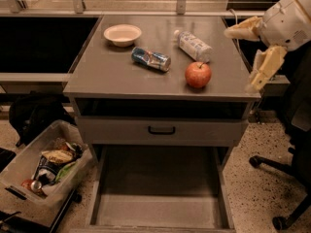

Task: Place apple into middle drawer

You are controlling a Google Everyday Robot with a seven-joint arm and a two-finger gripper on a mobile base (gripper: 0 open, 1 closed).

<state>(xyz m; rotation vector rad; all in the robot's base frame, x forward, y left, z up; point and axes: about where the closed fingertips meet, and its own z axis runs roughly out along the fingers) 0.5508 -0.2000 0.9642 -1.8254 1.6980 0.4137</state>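
The red apple (198,74) stands on the grey cabinet top (107,72), near its right front corner. The middle drawer (158,193) is pulled out below, its flat floor bare, low walls at the sides. My gripper (239,59) is at the right edge of the cabinet top, just right of the apple and apart from it. Its cream fingers (261,69) are spread open and hold nothing.
A white bowl (122,34), a lying blue can (151,59) and a lying plastic bottle (193,45) share the top. A closed drawer front with a black handle (161,130) sits above the open drawer. A bin of rubbish (43,171) stands left; chair wheels (279,221) right.
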